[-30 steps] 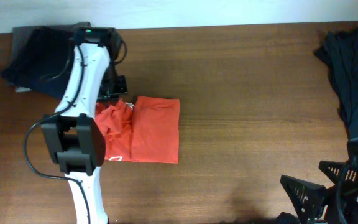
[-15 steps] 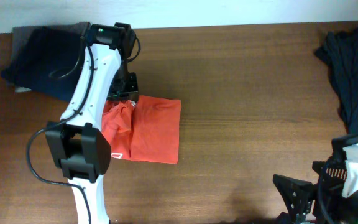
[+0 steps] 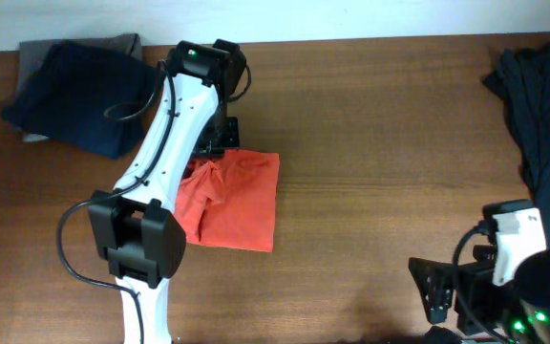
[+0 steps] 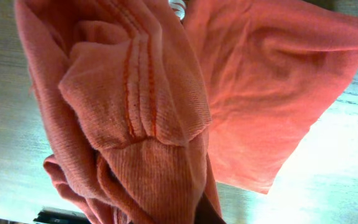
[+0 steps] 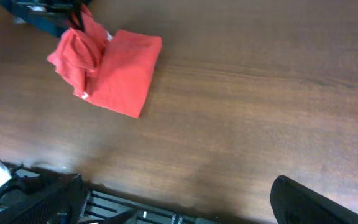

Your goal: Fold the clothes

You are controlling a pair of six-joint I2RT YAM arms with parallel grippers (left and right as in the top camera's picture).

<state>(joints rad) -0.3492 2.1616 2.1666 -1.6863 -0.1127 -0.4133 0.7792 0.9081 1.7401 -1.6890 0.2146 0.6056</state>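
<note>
At the tabletop's (image 3: 380, 143) near edge, toward its right corner, the right gripper (image 3: 435, 291) hangs with jaws spread wide, holding nothing; it has slid left along that edge since the earlier frame. Left of the middle lies the red-orange T-shirt (image 3: 246, 201), its right part folded flat and its left part bunched. The left gripper (image 3: 214, 151) is clenched on that bunch at the shirt's far edge, having carried it rightward. Farther off, a navy pile (image 3: 70, 91) sits in the far-left corner and dark garments (image 3: 542, 115) lie along the right edge.
</note>
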